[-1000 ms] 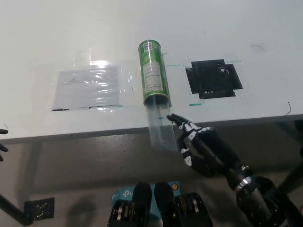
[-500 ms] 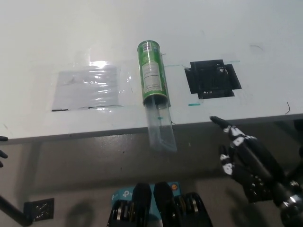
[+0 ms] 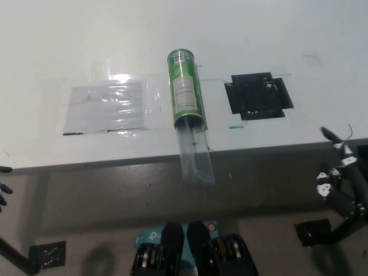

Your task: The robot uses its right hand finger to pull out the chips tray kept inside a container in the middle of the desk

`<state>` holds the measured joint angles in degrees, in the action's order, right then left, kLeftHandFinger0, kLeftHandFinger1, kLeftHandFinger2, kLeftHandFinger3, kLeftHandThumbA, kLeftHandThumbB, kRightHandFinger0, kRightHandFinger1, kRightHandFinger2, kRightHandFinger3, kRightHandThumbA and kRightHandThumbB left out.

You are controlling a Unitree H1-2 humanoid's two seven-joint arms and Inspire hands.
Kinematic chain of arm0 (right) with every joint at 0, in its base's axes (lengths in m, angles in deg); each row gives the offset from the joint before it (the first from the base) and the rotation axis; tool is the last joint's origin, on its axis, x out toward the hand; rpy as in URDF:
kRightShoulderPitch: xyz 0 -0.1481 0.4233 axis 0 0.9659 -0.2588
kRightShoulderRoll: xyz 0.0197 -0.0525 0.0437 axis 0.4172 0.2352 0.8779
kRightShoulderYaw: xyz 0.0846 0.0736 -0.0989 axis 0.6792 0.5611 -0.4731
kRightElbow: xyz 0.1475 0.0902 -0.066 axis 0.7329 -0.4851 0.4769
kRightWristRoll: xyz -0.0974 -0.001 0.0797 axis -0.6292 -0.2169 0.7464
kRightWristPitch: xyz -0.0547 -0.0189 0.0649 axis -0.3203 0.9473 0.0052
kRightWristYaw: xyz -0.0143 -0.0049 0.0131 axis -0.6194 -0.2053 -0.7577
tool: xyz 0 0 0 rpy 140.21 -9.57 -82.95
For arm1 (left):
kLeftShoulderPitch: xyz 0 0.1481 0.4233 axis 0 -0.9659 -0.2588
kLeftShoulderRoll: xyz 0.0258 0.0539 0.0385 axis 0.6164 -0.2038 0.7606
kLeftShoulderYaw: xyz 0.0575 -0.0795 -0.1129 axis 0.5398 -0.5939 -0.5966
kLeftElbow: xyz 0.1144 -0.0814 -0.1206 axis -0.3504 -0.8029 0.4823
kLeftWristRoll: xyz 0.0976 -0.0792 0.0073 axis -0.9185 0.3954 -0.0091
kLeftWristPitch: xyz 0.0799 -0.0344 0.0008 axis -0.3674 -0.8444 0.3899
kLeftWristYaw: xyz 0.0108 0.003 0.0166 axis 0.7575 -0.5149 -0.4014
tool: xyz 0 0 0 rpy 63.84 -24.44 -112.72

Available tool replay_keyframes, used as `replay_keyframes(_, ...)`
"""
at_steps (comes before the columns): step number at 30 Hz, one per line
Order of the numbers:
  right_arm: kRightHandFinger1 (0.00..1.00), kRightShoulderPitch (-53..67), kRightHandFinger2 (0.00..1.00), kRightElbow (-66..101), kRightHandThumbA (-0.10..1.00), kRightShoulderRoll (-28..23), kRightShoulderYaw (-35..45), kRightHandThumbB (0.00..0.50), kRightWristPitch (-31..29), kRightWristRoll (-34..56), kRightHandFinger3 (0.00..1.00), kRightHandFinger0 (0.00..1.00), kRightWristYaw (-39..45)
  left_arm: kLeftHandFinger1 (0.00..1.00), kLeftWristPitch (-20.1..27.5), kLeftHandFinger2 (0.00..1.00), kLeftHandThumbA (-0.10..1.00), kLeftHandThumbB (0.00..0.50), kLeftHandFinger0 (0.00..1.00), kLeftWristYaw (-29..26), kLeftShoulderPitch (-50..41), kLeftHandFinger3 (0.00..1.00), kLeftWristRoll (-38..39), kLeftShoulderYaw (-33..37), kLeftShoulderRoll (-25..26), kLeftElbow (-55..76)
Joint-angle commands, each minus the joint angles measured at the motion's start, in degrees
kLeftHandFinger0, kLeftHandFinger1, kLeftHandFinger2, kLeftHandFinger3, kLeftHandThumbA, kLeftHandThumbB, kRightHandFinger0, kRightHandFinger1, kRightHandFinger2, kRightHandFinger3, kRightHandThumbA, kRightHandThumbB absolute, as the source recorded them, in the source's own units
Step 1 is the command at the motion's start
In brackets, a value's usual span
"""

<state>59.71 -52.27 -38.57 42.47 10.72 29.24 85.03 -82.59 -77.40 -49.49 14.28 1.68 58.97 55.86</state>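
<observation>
1. With the clear plastic chips tray (image 3: 195, 155) overhanging the white table (image 3: 86, 46) edge from the green cylindrical container (image 3: 186, 86), tipping off is a risk.
2. Right robot hand (image 3: 340, 184): open, empty, well apart.
3. Left robot hand (image 3: 3, 184): cannot tell.

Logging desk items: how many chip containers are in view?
1: the green chips container lies mid-desk, its clear tray pulled out past the desk's near edge.

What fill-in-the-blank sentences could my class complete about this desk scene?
1. The green can lies on its ____.
2. The clear tray sticks out past the desk's ____ edge.
3. The black patch lies on the can's ____ side.
4. The right robot hand touches ____.

Missing words: side; front; right; nothing
</observation>
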Motion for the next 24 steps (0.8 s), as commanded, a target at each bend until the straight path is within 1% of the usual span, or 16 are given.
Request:
replay_keyframes(1, 0.01, -2.60, 1.00, -3.90, -0.10, 2.35, 4.95, 0.244, -1.79, 8.10, 1.00, 0.00, -4.90, 0.26, 3.13, 0.33, 0.10, 0.000, 0.25, -1.21, -0.27, 0.53, -0.13, -1.19, 0.10, 0.45)
replay_keyframes(3, 0.01, -3.96, 1.00, -6.46, -0.10, 4.27, 7.05, 0.234, -0.70, 9.14, 1.00, 0.00, -6.53, 0.26, 3.34, 0.33, 0.10, 0.000, 0.25, -1.17, -0.18, 0.53, 0.03, -1.36, -0.05, 0.23)
replay_keyframes(5, 0.00, -4.84, 0.98, -8.22, -0.10, 5.91, 8.65, 0.221, -1.48, 10.18, 1.00, 0.00, -7.73, 0.25, 3.82, 0.32, 0.10, 0.000, 0.23, -1.08, 0.07, 0.53, -0.22, -1.09, -0.16, -0.05)
replay_keyframes(6, 0.00, -5.15, 0.91, -8.56, -0.10, 6.88, 9.40, 0.200, -0.86, 10.76, 1.00, 0.00, -8.35, 0.25, 4.19, 0.32, 0.10, 0.000, 0.23, -1.01, -0.03, 0.53, -0.35, -0.90, -0.31, -0.21)
replay_keyframes(7, 0.01, -5.50, 0.88, -9.30, -0.10, 8.32, 10.04, 0.173, -0.33, 11.53, 1.00, 0.00, -9.20, 0.25, 4.28, 0.32, 0.10, 0.000, 0.23, -0.81, -0.11, 0.53, -0.12, -0.93, -0.30, -0.31)
replay_keyframes(8, 0.01, -5.57, 0.87, -9.70, -0.10, 8.80, 10.19, 0.167, -0.52, 11.67, 1.00, 0.00, -9.33, 0.25, 4.45, 0.32, 0.10, 0.000, 0.23, -0.75, -0.21, 0.53, -0.08, -0.94, -0.28, -0.38)
replay_keyframes(9, 0.04, -5.52, 0.84, -10.02, -0.10, 9.35, 10.52, 0.160, -0.11, 11.75, 1.00, 0.00, -9.57, 0.24, 4.42, 0.32, 0.10, 0.000, 0.22, -0.82, -0.23, 0.53, -0.15, -0.87, -0.37, -0.39)
replay_keyframes(10, 0.03, -5.31, 0.82, -10.26, -0.10, 9.84, 10.71, 0.164, -0.02, 11.52, 1.00, 0.00, -9.97, 0.24, 4.50, 0.32, 0.10, 0.000, 0.22, -0.84, -0.37, 0.53, -0.25, -0.75, -0.47, -0.37)
replay_keyframes(11, 0.04, -5.28, 0.80, -11.41, -0.10, 10.85, 10.89, 0.156, -0.03, 11.77, 1.00, 0.00, -10.47, 0.24, 4.72, 0.31, 0.10, 0.000, 0.22, -0.85, -0.46, 0.53, -0.20, -0.80, -0.53, -0.46)
replay_keyframes(12, 0.01, -5.32, 0.76, -12.79, -0.10, 11.06, 10.36, 0.167, -1.48, 11.16, 1.00, 0.00, -10.78, 0.24, 4.53, 0.31, 0.10, 0.000, 0.22, -0.94, -0.63, 0.53, -0.18, -0.89, -0.54, -0.39)
replay_keyframes(14, 0.00, -5.43, 0.72, -13.13, -0.10, 10.93, 9.91, 0.181, -2.28, 10.46, 1.00, 0.00, -11.20, 0.25, 4.43, 0.32, 0.10, 0.000, 0.23, -1.13, -0.87, 0.52, -0.27, -0.94, -0.64, -0.24)
replay_keyframes(15, 0.03, -5.40, 0.72, -13.30, -0.10, 10.80, 9.79, 0.171, -2.32, 10.30, 1.00, 0.01, -11.36, 0.25, 4.01, 0.33, 0.11, 0.000, 0.23, -1.32, -1.14, 0.52, -0.49, -0.89, -0.71, 0.10)
replay_keyframes(17, 0.03, -5.19, 0.70, -12.72, -0.10, 10.63, 9.58, 0.174, -1.37, 10.00, 1.00, 0.00, -11.69, 0.25, 4.19, 0.33, 0.10, 0.000, 0.22, -1.32, -1.63, 0.52, -0.20, -0.97, -1.13, 0.34)
replay_keyframes(20, 0.02, -5.53, 0.69, -13.40, -0.10, 10.33, 9.33, 0.172, -1.75, 10.06, 1.00, 0.00, -12.30, 0.24, 3.82, 0.32, 0.10, 0.000, 0.22, -1.23, -1.56, 0.52, 0.11, -1.11, -1.33, 0.13)
replay_keyframes(22, 0.04, -5.41, 0.68, -13.11, -0.10, 10.09, 9.06, 0.177, -0.93, 9.95, 1.00, 0.00, -12.41, 0.25, 5.10, 0.31, 0.11, 0.000, 0.23, -0.86, -1.59, 0.52, -0.15, -0.95, -1.13, -0.44)
replay_keyframes(24, 0.04, -5.40, 0.68, -13.25, -0.10, 9.99, 8.94, 0.171, -0.92, 10.17, 1.00, 0.00, -12.53, 0.24, 4.80, 0.30, 0.13, 0.000, 0.23, -0.97, -1.52, 0.51, 0.26, -1.17, -1.37, -0.37)
